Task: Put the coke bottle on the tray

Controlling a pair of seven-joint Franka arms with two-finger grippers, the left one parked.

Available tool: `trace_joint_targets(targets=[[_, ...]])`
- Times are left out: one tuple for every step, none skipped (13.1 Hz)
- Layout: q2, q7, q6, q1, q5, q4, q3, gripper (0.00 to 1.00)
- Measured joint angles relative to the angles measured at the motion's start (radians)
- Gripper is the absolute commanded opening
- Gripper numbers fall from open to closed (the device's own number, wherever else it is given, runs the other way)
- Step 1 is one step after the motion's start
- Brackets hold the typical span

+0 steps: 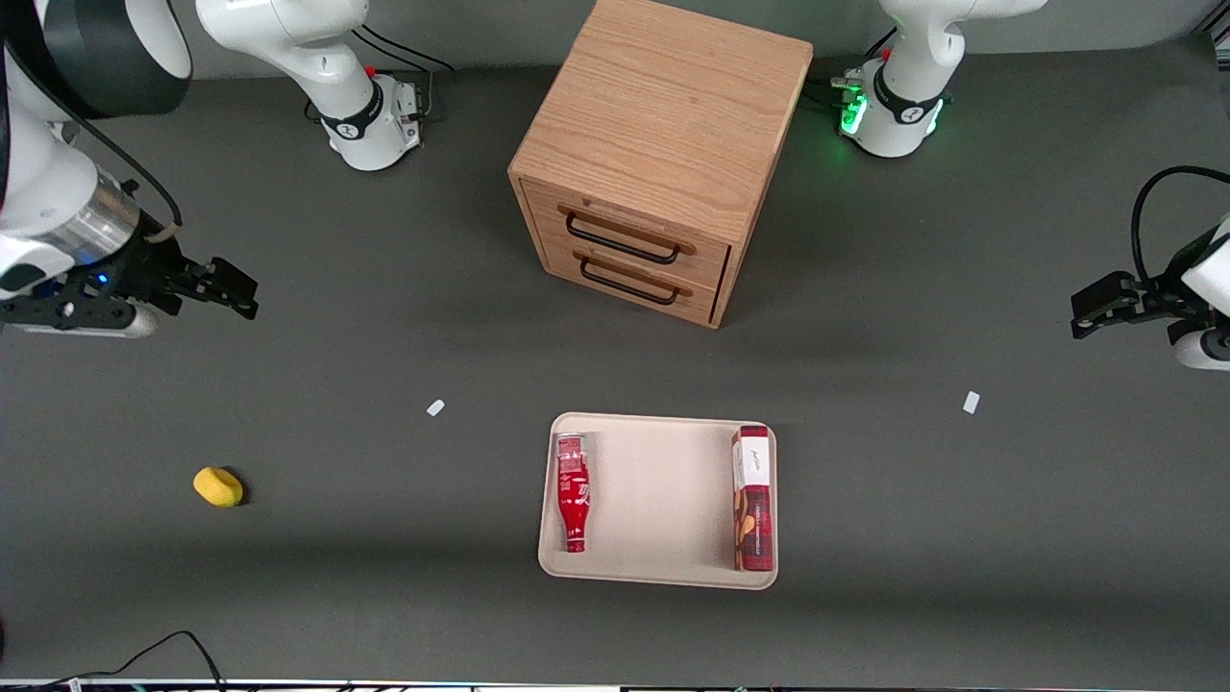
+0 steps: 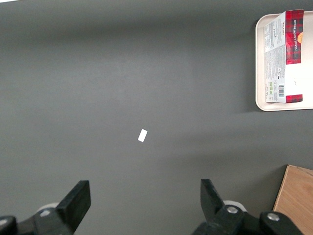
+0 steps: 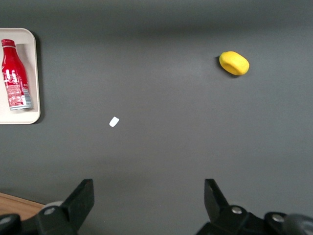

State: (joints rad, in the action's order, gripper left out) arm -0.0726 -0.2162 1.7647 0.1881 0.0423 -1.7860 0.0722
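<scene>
On the tray (image 1: pixel 663 495) the coke bottle (image 1: pixel 573 492) lies flat, inside the rim. Well apart, the gripper (image 1: pixel 226 288) hovers with jaws open and empty; it should simply keep clear.

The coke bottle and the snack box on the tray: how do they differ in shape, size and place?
The coke bottle is rounded with a tapered neck; the snack box is flat-sided and rectangular. The bottle is shorter than the box. The bottle lies at the tray's working-arm end, the box at its parked-arm end. Both are mostly red and lie flat on the tray. The gripper, open, hangs off toward the working arm's end.
</scene>
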Motion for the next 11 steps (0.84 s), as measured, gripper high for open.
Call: trace_joint_targets(targets=[[-0.018,0.0,-0.001,0.0,0.0,-0.009,0.003,1.0],[-0.029,0.0,-0.003,0.0,-0.001,-0.012,0.009,1.0],[-0.034,0.0,-0.006,0.0,-0.003,-0.014,0.018,1.0],[-0.036,0.0,-0.01,0.0,-0.005,-0.016,0.027,1.0],[-0.036,0.0,-0.015,0.0,-0.006,-0.017,0.033,1.0],[-0.036,0.0,-0.018,0.0,-0.007,-0.019,0.034,1.0],[-0.036,0.0,-0.018,0.001,-0.007,-0.02,0.034,1.0],[-0.036,0.0,-0.018,0.002,-0.007,-0.021,0.034,1.0],[-0.036,0.0,-0.018,0.002,-0.008,-0.021,0.034,1.0],[-0.036,0.0,-0.018,0.002,-0.008,-0.021,0.034,1.0],[-0.036,0.0,-0.018,0.002,-0.008,-0.021,0.035,1.0]])
